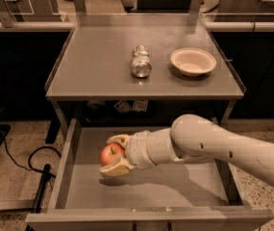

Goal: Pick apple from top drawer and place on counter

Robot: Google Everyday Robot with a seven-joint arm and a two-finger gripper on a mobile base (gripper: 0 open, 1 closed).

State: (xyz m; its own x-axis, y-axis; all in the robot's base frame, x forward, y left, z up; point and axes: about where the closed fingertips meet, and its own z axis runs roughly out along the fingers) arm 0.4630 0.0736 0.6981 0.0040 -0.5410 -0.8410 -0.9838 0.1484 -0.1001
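Observation:
The red apple (110,154) with yellowish patches sits between the two pale fingers of my gripper (113,155), over the left part of the open top drawer (165,189). One finger (119,139) is above it and the other below, both closed against it. The apple looks slightly raised above the drawer's grey bottom, with a shadow under it. My white arm reaches in from the lower right. The counter (98,61) is the flat grey cabinet top above the drawer.
A silver can (141,62) lies on its side at the counter's middle. A shallow cream bowl (193,61) stands to its right. The drawer's low side walls flank the gripper. A black cable (35,162) lies on the speckled floor at left.

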